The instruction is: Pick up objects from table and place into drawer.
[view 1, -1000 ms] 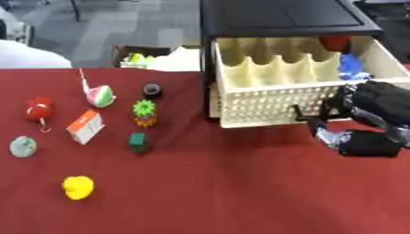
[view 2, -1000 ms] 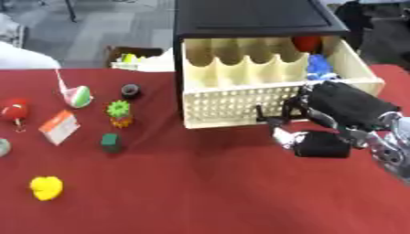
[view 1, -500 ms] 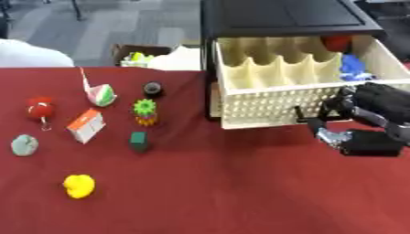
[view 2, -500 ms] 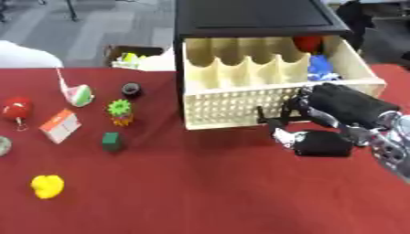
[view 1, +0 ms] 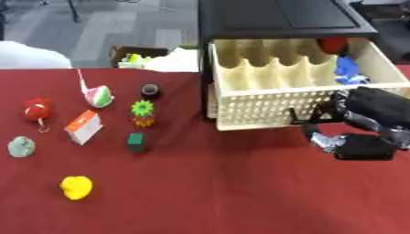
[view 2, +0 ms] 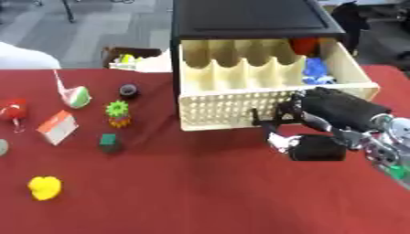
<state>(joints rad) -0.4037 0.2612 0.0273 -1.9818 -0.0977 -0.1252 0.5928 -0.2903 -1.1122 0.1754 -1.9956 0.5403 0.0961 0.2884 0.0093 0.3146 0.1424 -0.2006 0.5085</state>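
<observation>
An open cream drawer juts from a black cabinet; inside lie a red object and a blue object. My right hand is at the drawer's front, fingers curled on its black handle. On the red table to the left lie a yellow duck, a green cube, an orange-white box, a green-topped orange toy, a small black cylinder, a pink-green cone, a red ball and a grey-green round piece. The left hand shows in neither view.
Beyond the table's far edge stands a cardboard box with yellow-green things, and a white shape sits at the far left. Bare red cloth stretches across the front of the table.
My right hand stays at the drawer handle; hand and drawer front have crept slightly toward me. The loose objects have not moved.
</observation>
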